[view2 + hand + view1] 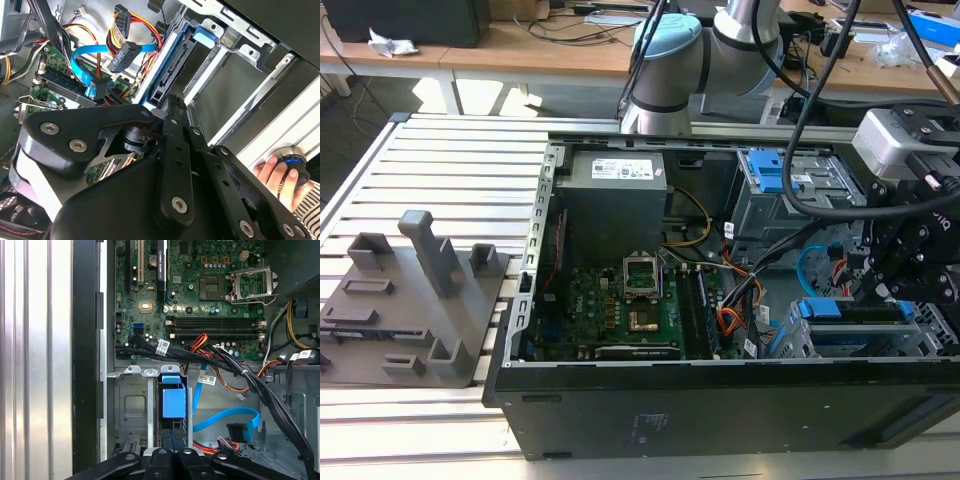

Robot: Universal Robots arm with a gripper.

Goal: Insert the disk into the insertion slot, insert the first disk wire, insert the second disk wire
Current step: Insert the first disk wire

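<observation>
Blue plastic is framing the disk [173,401], which is sitting edge-on inside the insertion slot [131,407], the grey metal cage at the exterior view's right, its blue tab lying about level with the cage rim. The gripper [173,444] is hanging right at the disk's outer end; whether it is clamping the caddy or only pressing against it, I cannot tell. The first step is looking nearly or fully done. Both wires are looking unplugged: the blue data cable [84,70] and the red-and-yellow power lead [131,35] are dangling loose beside the motherboard [200,300]. A person's hand [277,175] is resting outside the computer case [720,420].
</observation>
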